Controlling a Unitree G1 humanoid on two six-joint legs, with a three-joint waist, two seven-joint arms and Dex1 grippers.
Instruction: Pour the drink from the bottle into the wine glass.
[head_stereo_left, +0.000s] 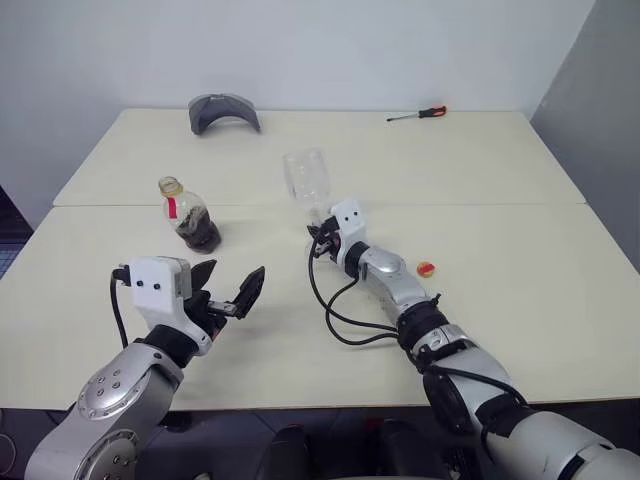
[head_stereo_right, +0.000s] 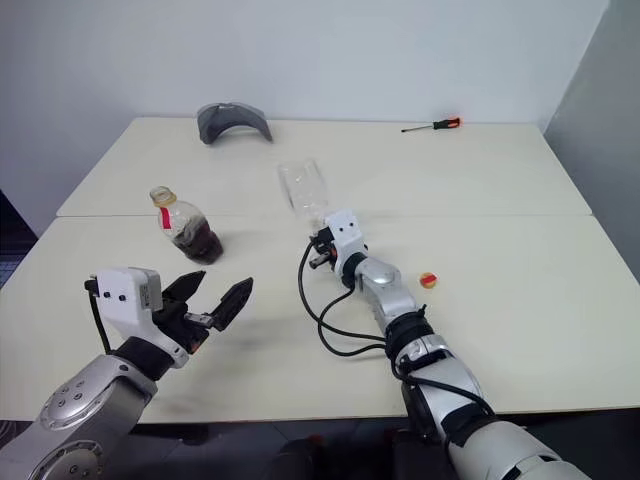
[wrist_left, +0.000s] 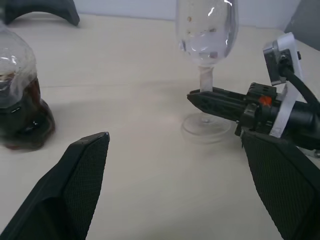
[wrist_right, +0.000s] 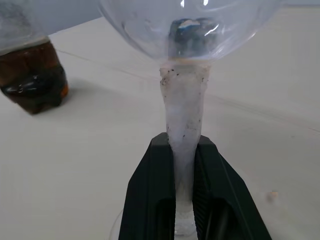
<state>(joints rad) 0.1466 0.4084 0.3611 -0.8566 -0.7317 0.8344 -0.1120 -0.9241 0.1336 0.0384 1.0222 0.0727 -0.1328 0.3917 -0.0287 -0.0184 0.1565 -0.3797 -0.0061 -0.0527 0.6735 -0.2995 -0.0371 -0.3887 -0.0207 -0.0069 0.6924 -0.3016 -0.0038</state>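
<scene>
Reaching out level over the bench (head_stereo_left: 500, 250), right pincer (wrist_right: 184, 200) is clenched on the stem of the wine glass (head_stereo_left: 306, 178), which stands upright mid-bench. Left pincer (head_stereo_left: 232, 292) hovers level nearer the robot, fingers spread wide and gripping nothing, pointing toward the glass. That bottle stands uncapped left of the glass with dark drink (head_stereo_left: 200, 234) low inside; red neck label, text unreadable.

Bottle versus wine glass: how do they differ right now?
The bottle holds dark drink in its lower part; the wine glass is empty. The bottle stands free, while the right gripper is shut on the glass's stem. The bottle is squat, the glass stemmed. Both are clear and upright on the table.
</scene>
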